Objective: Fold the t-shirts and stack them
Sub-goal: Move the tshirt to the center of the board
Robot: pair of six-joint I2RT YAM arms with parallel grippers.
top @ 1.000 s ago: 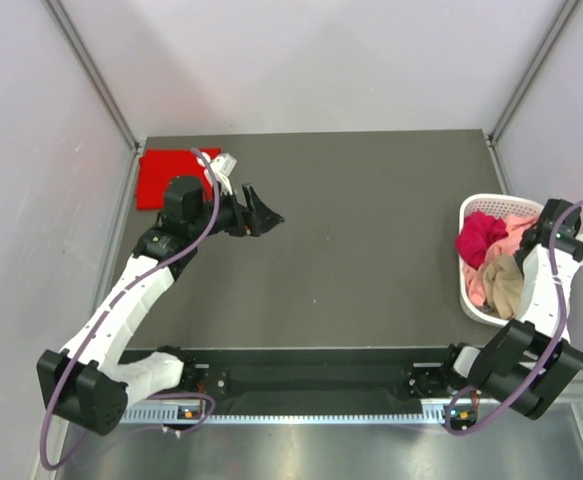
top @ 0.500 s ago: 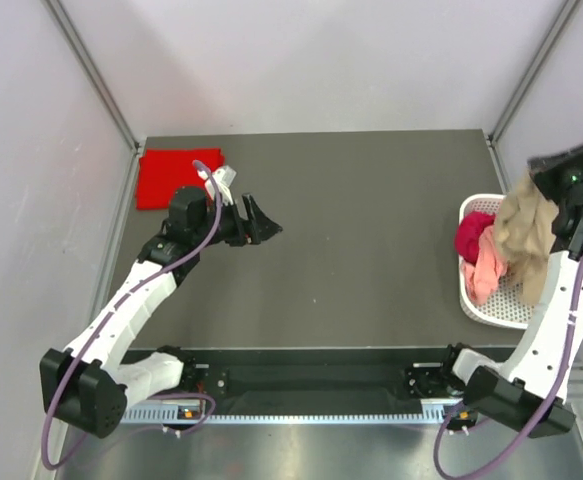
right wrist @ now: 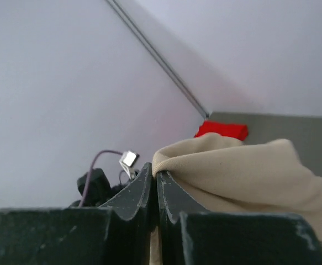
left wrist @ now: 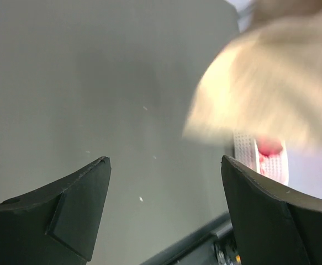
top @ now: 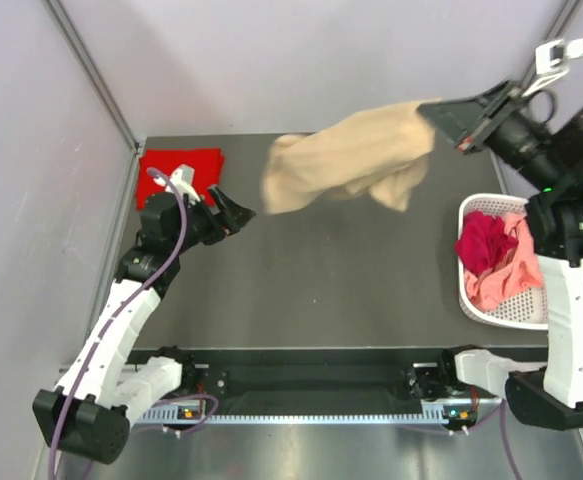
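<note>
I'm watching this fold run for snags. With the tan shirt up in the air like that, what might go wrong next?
The right pincer pinches only a small edge of the tan shirt, which hangs bunched in mid-air; it may slip free. Its loose end looks close to the open left pincer and could snag there. Released like this, it may land crumpled, perhaps on the folded red shirt.

Four t-shirts (top: pixel 351 165) (one tan), one basket (top: pixel 496 313), two arms (top: pixel 121 320)

Tan t-shirt (top: pixel 351 160) stretches midair over the table (top: pixel 351 285).
</note>
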